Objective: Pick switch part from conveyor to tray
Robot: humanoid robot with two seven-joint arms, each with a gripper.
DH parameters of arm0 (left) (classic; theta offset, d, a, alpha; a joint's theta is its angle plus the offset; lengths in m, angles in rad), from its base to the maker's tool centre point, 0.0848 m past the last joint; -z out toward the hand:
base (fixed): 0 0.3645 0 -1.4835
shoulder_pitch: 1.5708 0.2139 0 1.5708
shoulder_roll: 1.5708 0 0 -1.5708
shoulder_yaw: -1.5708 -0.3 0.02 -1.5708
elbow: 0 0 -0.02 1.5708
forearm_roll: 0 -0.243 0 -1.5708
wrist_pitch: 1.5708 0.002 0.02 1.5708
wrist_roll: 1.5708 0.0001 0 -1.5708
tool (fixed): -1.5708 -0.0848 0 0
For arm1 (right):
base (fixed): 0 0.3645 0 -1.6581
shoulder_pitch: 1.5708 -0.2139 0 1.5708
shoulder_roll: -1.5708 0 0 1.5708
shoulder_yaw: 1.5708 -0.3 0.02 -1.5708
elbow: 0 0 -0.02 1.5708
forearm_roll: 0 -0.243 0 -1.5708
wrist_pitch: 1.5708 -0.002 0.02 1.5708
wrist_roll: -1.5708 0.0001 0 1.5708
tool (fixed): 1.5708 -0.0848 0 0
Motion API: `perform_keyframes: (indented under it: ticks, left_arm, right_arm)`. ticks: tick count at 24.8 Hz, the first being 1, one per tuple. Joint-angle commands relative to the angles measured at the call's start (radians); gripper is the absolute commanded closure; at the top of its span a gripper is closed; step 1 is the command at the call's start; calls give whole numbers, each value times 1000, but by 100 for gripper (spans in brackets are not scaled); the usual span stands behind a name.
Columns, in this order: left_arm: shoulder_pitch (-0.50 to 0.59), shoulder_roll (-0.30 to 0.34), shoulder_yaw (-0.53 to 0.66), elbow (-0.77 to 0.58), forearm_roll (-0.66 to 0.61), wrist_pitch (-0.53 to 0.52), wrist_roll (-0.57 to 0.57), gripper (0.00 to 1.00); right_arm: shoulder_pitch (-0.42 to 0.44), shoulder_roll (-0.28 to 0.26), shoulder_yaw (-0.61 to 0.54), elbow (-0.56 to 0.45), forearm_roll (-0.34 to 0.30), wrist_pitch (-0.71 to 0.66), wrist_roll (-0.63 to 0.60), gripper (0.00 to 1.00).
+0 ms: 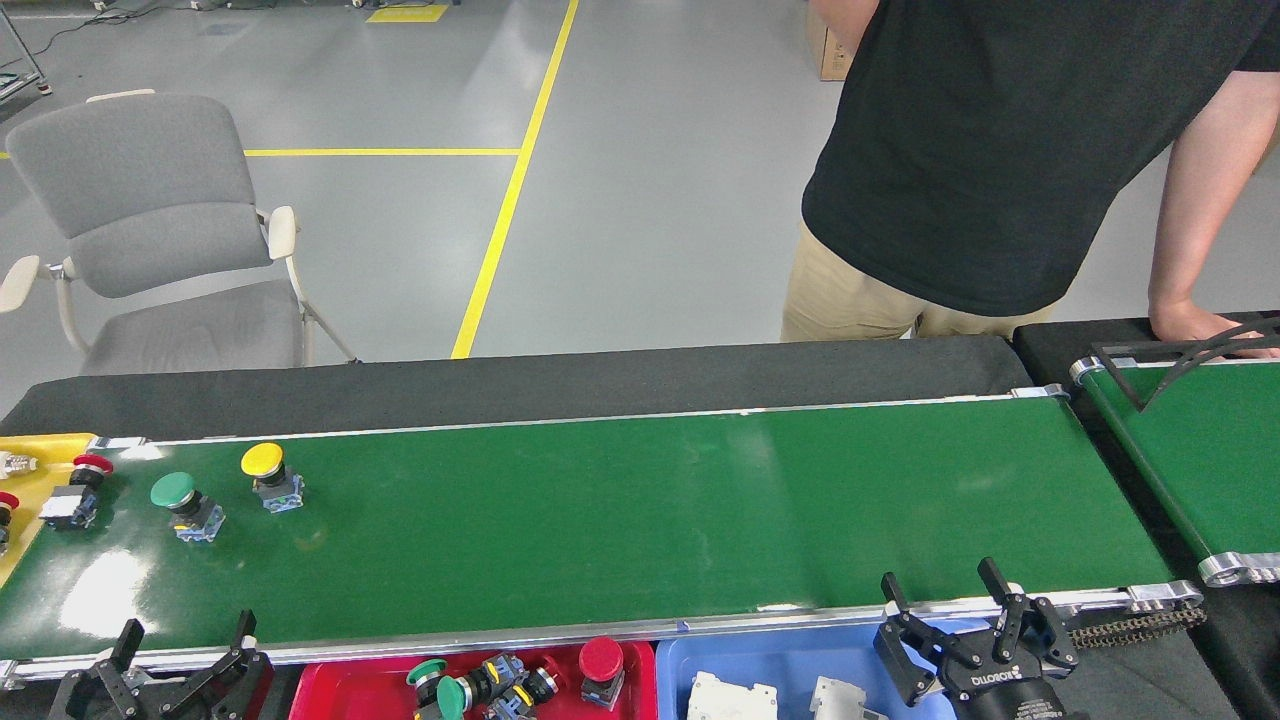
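1. My left gripper sits at the bottom left edge, just at the near rail of the conveyor, fingers spread apart, nothing between them.
2. My right gripper is at the bottom right, over the near rail and the blue tray, fingers spread wide, empty.
3. Three switch parts lie on the belt's far left end: a yellow-capped switch, a green-capped switch just left of it, and a red-capped switch at the belt's left end, near the yellow tray.
4. All three are well apart from both grippers; the green-capped one is the closest to my left gripper.
5. Red tray below the near rail holds more switches: green caps, a red cap, small dark bodies clustered together.
6. Blue tray beside it holds white parts, cut off by the frame edge.
7. Rest of the long belt is bare green with glare at the near left.
8. A person in a black shirt and tan trousers stands behind the belt, one hand resting on the table by the second, shorter belt at the right.
9. Grey chair stands on the floor at the far left.
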Motion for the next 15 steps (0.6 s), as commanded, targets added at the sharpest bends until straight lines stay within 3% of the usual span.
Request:
perform_keyframes:
  ticks: [1,8,15]
  left_arm:
    - [-26,33,36,43,6,-2,9,0]
    - [-190,160,45,264,63,-5,9,0]
    - [-330,185,33,425,64,-8,7,0]
  right_arm:
    - [0,-5,11,-17,0,-4,-11,1]
    - [-2,1,45,-15,0,-2,-10,1]
    - [-13,-2,51,-15,0,-2,-8,1]
